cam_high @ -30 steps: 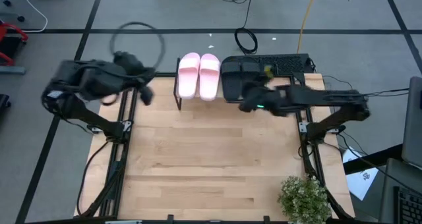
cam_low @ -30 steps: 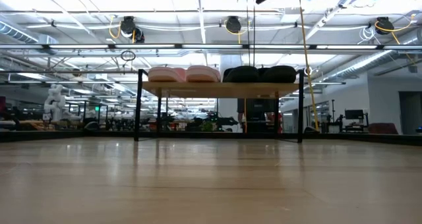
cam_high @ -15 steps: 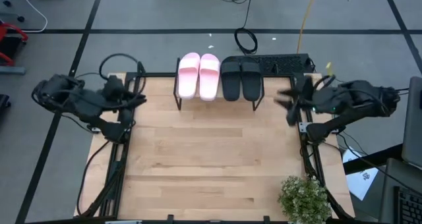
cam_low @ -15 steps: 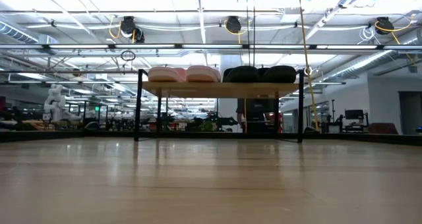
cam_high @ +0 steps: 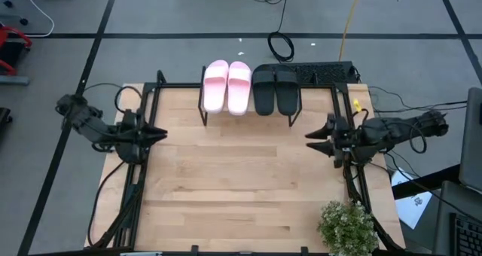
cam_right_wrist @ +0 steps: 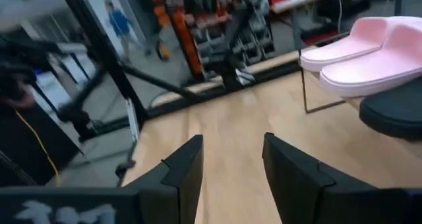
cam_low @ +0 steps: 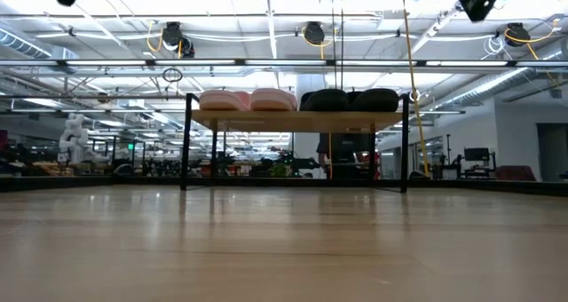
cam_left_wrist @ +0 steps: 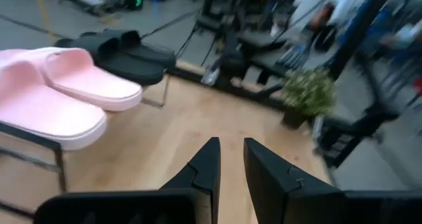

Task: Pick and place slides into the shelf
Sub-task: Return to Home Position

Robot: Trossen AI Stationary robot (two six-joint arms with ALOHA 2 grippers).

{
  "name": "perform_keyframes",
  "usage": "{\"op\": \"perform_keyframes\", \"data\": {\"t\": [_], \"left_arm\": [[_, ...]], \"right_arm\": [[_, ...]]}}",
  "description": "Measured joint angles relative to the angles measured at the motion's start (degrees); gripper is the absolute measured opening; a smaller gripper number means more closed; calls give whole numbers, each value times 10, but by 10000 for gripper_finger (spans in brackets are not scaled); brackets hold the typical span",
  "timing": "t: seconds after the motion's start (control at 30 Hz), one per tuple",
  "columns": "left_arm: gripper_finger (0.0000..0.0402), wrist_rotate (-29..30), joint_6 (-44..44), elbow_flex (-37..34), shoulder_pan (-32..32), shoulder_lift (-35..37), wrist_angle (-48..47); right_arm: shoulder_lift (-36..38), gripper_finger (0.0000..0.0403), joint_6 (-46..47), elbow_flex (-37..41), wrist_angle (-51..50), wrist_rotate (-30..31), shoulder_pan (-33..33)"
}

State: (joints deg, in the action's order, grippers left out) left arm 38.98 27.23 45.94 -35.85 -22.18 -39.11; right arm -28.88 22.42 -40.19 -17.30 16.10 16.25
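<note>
All the slides rest sole-down on the shelf (cam_low: 297, 120) at the table's far edge. The pale pink pair (cam_high: 227, 86) sits on its left half and the black pair (cam_high: 275, 90) on its right. In the low view the pink pair (cam_low: 248, 99) and black pair (cam_low: 351, 99) lie side by side on the wooden top. My left gripper (cam_high: 157, 133) hovers at the table's left edge, open by a narrow gap (cam_left_wrist: 231, 159) and empty. My right gripper (cam_high: 312, 139) hovers near the right edge, open (cam_right_wrist: 232, 151) and empty. Both point toward the table's middle.
The shelf stands on thin black legs (cam_low: 186, 142) with open space beneath it. A potted plant (cam_high: 346, 224) stands at the table's near right corner. A black frame (cam_high: 143, 173) runs along the table's sides. Bare wooden tabletop (cam_high: 241, 181) lies between the two grippers.
My right gripper has drawn back from above the black slides toward the table's right edge and its near side. My left gripper has swung from the far left corner toward the near side, along the left edge. The slides have stayed where they were.
</note>
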Motion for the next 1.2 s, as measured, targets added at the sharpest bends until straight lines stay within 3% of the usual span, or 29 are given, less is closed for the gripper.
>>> {"op": "perform_keyframes", "data": {"t": [0.2,0.47,0.8,1.2], "left_arm": [[63,-16,-39,-96,-25,114,59],[63,-14,-42,-168,-31,188,67],[63,1,-50,-229,-31,196,94],[63,11,-76,-288,-31,196,168]], "right_arm": [[90,148,17,112,51,-14,0],[191,148,38,201,82,-60,0],[287,148,-7,256,88,-75,0],[287,148,5,292,101,-105,0]]}}
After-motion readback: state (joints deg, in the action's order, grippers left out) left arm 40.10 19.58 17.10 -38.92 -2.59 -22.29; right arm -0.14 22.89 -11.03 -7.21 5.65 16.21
